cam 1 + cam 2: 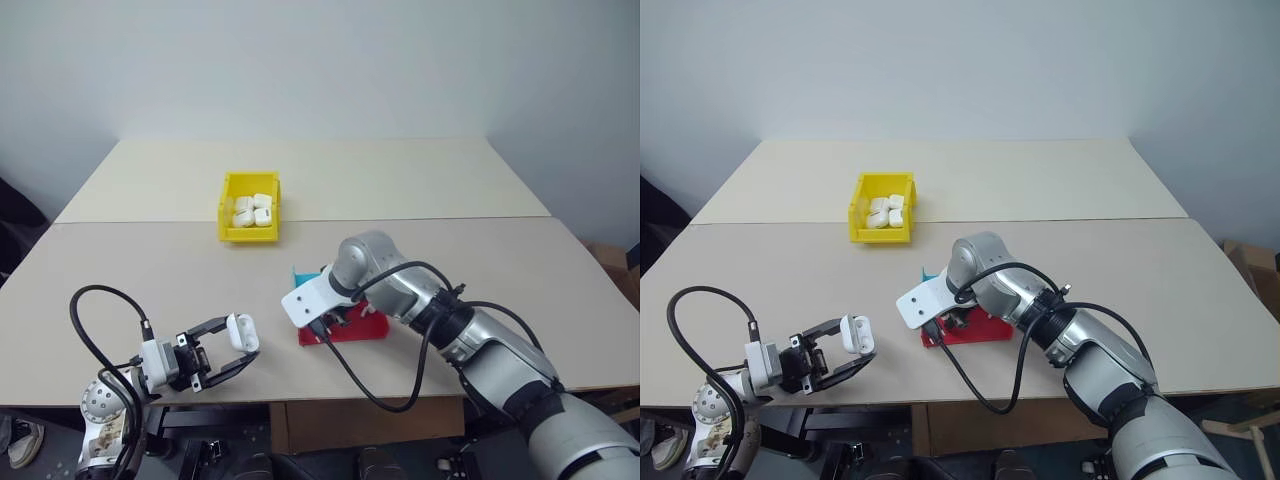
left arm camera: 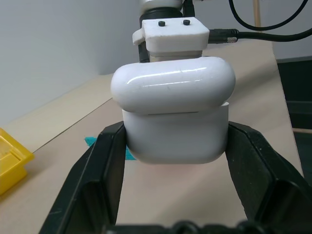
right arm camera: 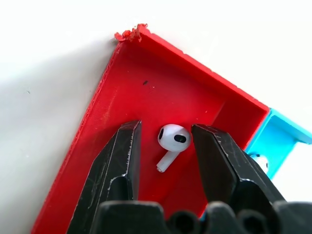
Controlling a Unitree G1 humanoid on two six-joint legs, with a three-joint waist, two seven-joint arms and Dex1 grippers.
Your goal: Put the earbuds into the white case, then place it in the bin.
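Note:
My left gripper is shut on the white case, holding it by its sides just above the table's front edge. The case's lid is flipped open. My right gripper points down into the red half of a flat tray and is open. One earbud lies on the tray floor between its fingers, close to one finger. The yellow bin stands further back on the table with several white cases inside.
The red tray has a blue half joined to it, and something small and glossy lies in that blue part. Black cables loop off both wrists. A table seam runs across beneath the bin.

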